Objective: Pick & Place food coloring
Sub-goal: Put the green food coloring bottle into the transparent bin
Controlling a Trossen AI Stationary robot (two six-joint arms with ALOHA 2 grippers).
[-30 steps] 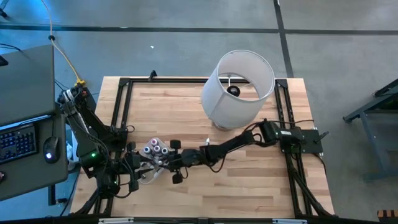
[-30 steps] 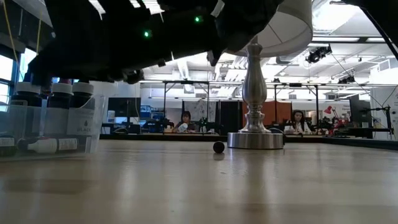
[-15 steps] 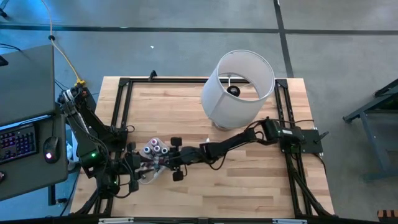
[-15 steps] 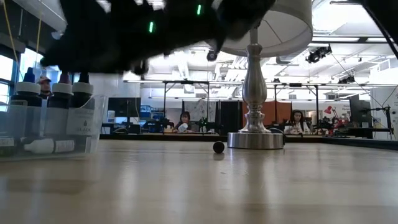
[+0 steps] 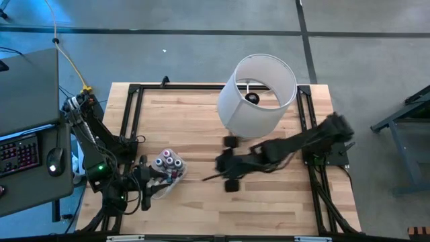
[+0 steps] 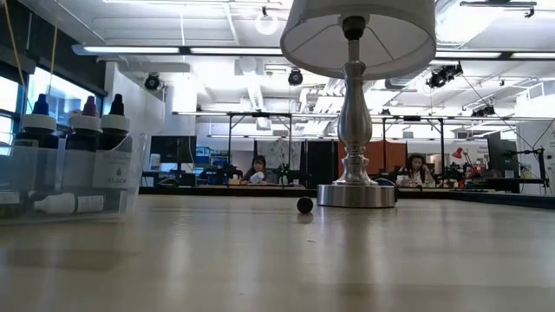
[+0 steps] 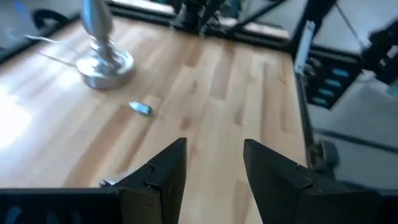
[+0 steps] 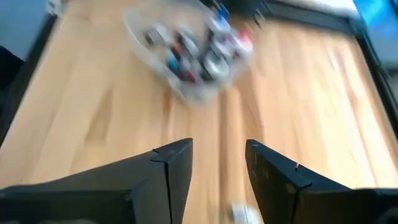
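Clear plastic tub [image 5: 166, 176] sits around 8 o'clock on the wooden table [image 5: 201, 114], and the food coloring bottles [image 5: 169, 161] are packed in it, some standing with dark, pink and blue caps up, a few lying on the bottom (easiest to see in the low view [image 6: 74, 139]). Big change from a second ago: the right gripper [image 5: 228, 163] was hovering right over the tub and has now swung back toward the table's middle, well apart from it. Its fingers are spread with nothing between them, so I'd say it just dropped one in and is heading off for the next. One small bottle [image 7: 141, 108] is loose on the wood near the lamp base [image 7: 104, 62], at roughly 2 o'clock from the tub, so that looks like the next pickup. The left gripper [image 5: 143, 176] waits over the tub's 9 o'clock edge, claw open and holding nothing. White lampshade [image 5: 257, 94] stands at 12 to 1 o'clock, out of the way.
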